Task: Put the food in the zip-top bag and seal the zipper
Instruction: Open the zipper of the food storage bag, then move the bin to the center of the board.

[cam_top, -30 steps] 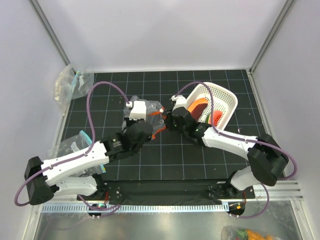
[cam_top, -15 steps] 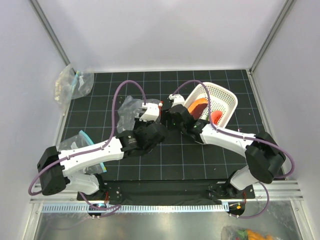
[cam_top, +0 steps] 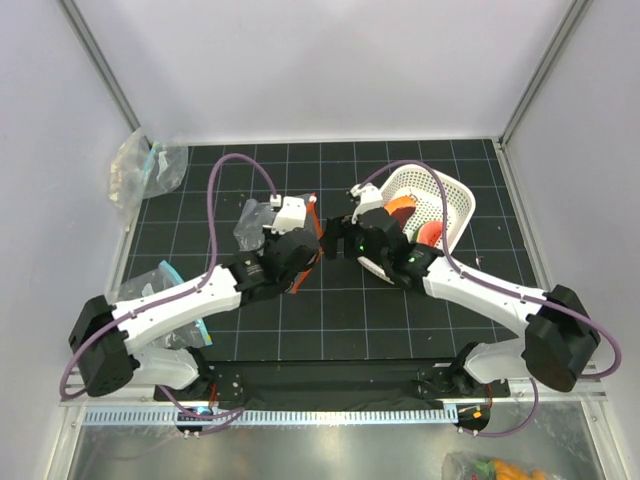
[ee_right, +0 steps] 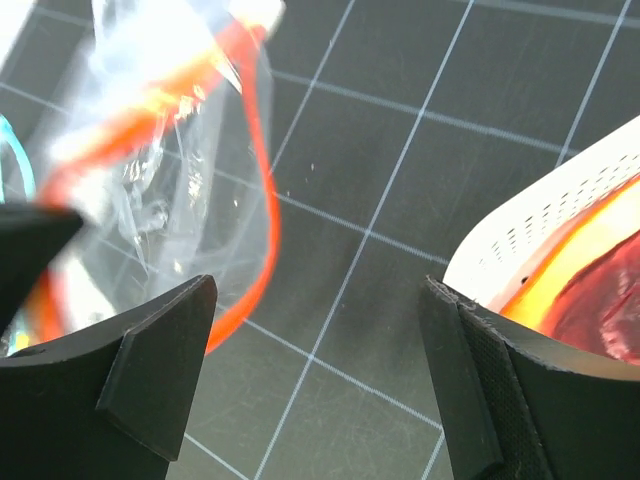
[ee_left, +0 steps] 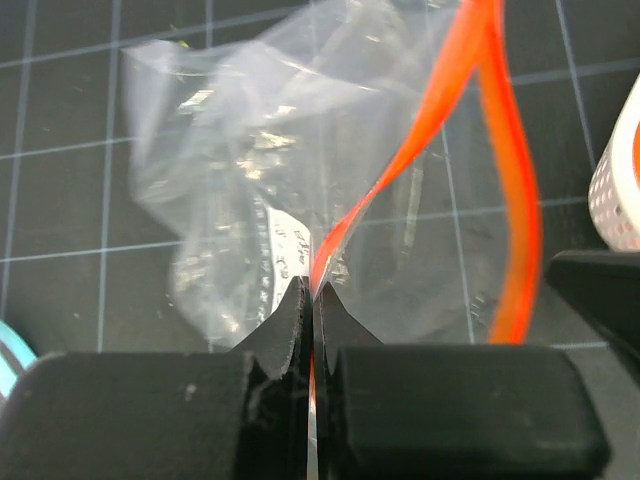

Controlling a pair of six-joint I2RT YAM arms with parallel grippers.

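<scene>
The clear zip-top bag hangs crumpled left of centre. My left gripper is shut on the bag's rim, its fingertips pinching one side of the red-orange zipper. The zipper's other side bows away, so the mouth gapes. Beside it my right gripper stands open over the mat with nothing between its fingers; bag and zipper lie to its left. The food, an orange piece and a red piece, sits in the white lattice basket, also seen as dark red.
The tilted basket's rim is close to my right finger. Two clear bags with teal trim lie at the back left and under my left arm. Grey walls enclose the black grid mat. A bag of toy food lies off the mat, front right.
My right gripper has opened wide and come off the zipper strip. My left gripper, still shut on the bag, has lowered it a little.
</scene>
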